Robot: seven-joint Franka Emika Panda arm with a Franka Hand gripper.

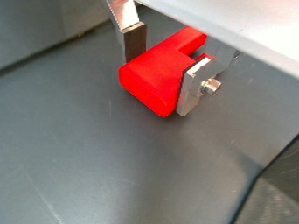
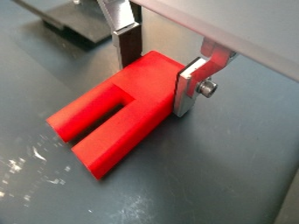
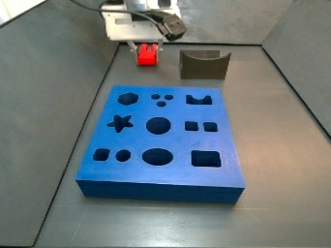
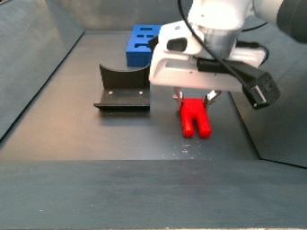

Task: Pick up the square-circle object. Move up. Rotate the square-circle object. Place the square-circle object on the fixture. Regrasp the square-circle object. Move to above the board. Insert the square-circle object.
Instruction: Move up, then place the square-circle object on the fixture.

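On the grey floor beside the dark fixture (image 4: 121, 88), the small bright red plastic block (image 2: 117, 112), fork-ended with two lobes, lies clamped between the gripper (image 2: 160, 77) fingers, its far end partly hidden.

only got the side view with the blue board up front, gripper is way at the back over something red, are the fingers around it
Observer: Yes. In a wrist view the gripper has a finger on each side of the square-circle object, at its solid end.
Operator: is it off the floor
Observer: It appears to lie flat on the floor; in a side view the red piece reaches down to the surface.
Operator: which end is free
Observer: The forked end, two prongs with a slot between, points away from the fingers.
Operator: where is the fixture from there
Observer: In that side view the fixture stands apart from the piece, with the board behind it.
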